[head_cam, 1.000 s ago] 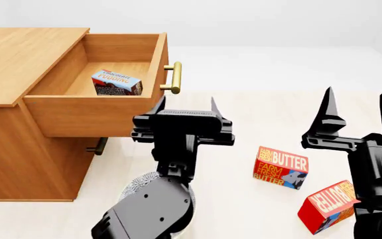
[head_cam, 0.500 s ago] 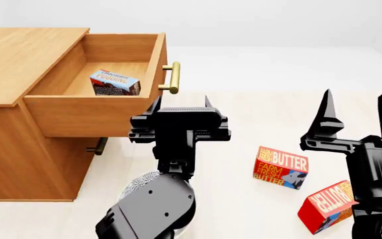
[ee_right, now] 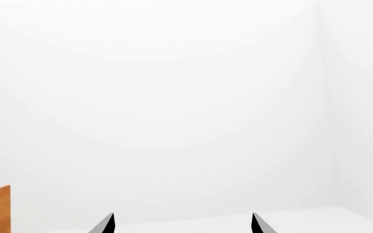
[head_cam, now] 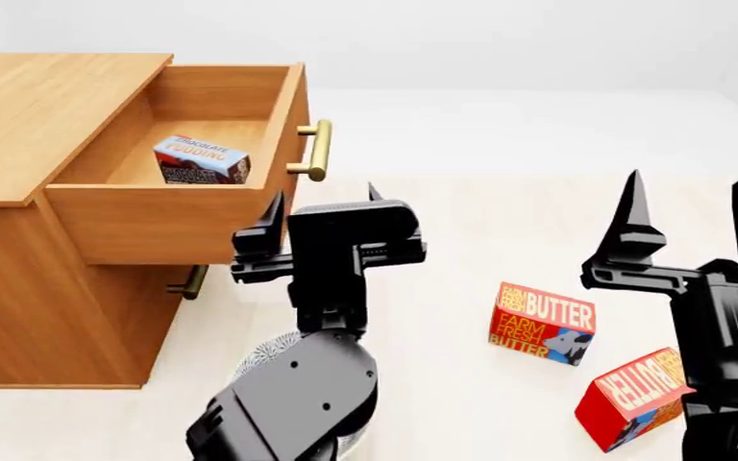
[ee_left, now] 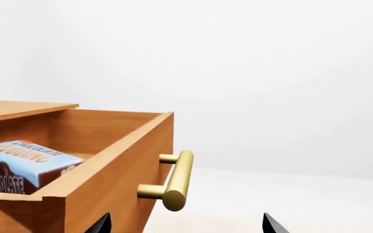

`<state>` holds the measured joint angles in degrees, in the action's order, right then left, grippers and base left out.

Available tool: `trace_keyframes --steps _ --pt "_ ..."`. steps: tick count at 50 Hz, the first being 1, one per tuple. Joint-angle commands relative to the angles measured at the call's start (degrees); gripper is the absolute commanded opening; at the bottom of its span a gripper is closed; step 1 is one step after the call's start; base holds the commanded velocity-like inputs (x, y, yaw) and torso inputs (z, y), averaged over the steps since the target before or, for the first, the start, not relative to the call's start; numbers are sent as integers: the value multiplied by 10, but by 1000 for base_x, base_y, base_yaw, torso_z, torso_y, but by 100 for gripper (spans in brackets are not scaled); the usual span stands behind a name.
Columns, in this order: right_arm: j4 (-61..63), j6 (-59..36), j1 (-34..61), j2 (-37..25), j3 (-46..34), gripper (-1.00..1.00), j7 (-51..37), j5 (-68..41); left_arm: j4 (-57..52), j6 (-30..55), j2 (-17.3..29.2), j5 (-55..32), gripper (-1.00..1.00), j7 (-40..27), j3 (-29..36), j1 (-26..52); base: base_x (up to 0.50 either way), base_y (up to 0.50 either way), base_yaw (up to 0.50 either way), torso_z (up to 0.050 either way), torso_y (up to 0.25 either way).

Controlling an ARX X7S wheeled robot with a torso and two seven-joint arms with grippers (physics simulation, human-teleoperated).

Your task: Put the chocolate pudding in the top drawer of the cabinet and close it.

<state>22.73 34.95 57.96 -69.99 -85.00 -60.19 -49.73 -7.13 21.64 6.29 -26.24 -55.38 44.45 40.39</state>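
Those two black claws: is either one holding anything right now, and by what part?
Nothing is held. The left claw and the right claw are both open and empty; the chocolate pudding lies inside the top drawer.

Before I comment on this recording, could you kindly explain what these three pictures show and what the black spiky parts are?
These are simulator renders of a two-armed robot. The wide picture comes from a camera on its head, looking down over both arms; the other two come from cameras near each gripper. The black spikes are gripper fingers. The left gripper is open and empty, just in front of the top drawer of the wooden cabinet, below its brass handle. The drawer stands pulled out, and the chocolate pudding box already lies inside. The left wrist view shows that same drawer and handle from close by. The right gripper is also open and empty; its camera sees mostly blank wall. Two butter boxes lie on the pale floor, one upright and one tipped over.
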Motion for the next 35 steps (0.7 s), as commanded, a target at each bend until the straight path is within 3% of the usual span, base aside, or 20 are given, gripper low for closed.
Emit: trace_keyframes --steps 1,35 --pt "-1 -5 2 3 4 100 3 -4 0 25 2 15 100 -49 -9 3 0 0 0 0 0" --pt "0 -6 -6 4 9 100 6 -3 18 39 13 20 100 -84 -24 22 0 0 0 0 0"
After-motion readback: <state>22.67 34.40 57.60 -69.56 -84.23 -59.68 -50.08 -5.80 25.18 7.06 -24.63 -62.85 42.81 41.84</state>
